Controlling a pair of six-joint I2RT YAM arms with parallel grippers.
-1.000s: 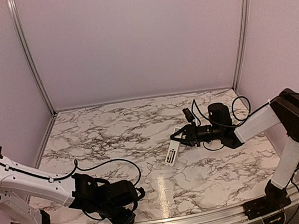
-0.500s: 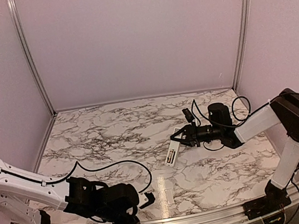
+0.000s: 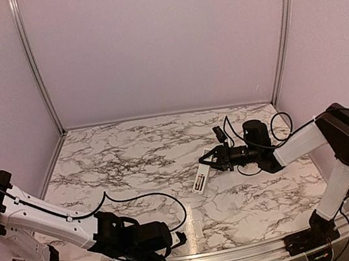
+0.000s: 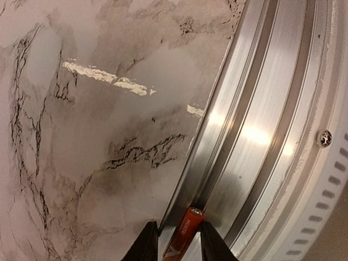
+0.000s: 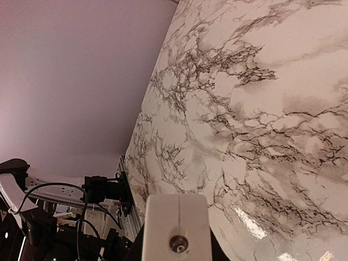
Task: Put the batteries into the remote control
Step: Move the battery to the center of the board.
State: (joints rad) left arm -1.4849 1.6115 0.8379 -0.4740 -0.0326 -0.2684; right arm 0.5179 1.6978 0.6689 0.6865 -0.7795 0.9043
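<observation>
One battery [image 4: 186, 225] shows, lying in the near aluminium rail [image 4: 261, 130] between the left gripper [image 4: 179, 236] fingers; whether they pinch it I cannot tell. One remote control [image 3: 200, 179] is clamped in the right gripper [image 3: 211, 163], right of centre over the marble-patterned table [image 3: 119, 158]. Plain lilac walls [image 3: 161, 40] surround it

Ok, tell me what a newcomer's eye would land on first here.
First, the orange battery lying in the groove of the metal rail at the table's near edge, with the left gripper straddling it, one finger on either side. Then the white remote control, held by the right gripper over the marble table, right of centre.
</observation>
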